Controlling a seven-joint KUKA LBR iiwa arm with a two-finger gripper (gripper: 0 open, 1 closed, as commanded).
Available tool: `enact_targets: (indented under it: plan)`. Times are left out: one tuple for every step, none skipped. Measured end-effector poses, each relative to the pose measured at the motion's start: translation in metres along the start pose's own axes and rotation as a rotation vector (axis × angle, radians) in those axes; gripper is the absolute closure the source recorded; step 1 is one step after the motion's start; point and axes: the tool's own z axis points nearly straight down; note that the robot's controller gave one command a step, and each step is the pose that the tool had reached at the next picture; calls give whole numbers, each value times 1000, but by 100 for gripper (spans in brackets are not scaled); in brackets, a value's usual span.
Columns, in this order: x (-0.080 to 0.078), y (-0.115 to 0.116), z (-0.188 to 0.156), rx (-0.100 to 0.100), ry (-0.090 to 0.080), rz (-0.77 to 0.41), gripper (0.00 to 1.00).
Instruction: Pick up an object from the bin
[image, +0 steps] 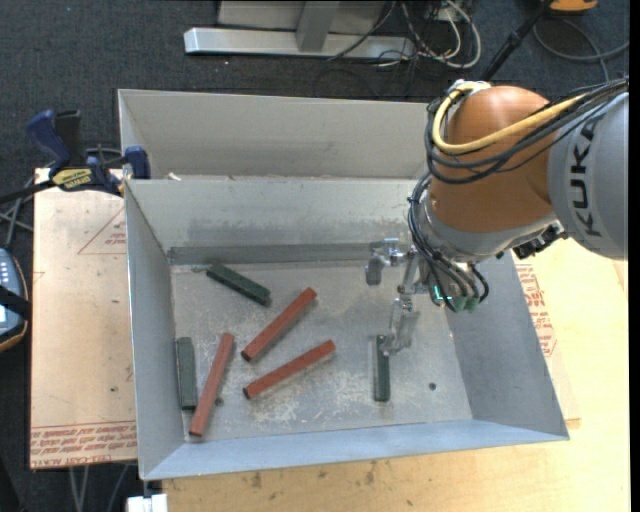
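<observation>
Orange wrist cover (495, 150) sits upper right of the frame. Below it the pincer (392, 305) is released and empty, just beside the top end of a dark green bar (381, 372).

**Bin contents: six loose bars of two kinds, three of each, in one grey metal bin (150, 330).**
Red-brown bars, three: the central red-brown bar (279, 324) lies just off the floor's middle toward 10 o'clock, the lower red-brown bar (290, 368) lies toward 7 o'clock, and the left red-brown bar (212, 384) lies farther out at 8 o'clock. Dark green bars, three: the far dark green bar (239, 284) is at 10 o'clock, the left dark green bar (185, 372) is by the wall at 8 o'clock, and the right dark green bar (381, 368) is at 4 o'clock.
</observation>
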Motion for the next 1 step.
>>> enact_targets:
  plan:
    - [-1,0,-4,0,-8,1,0]
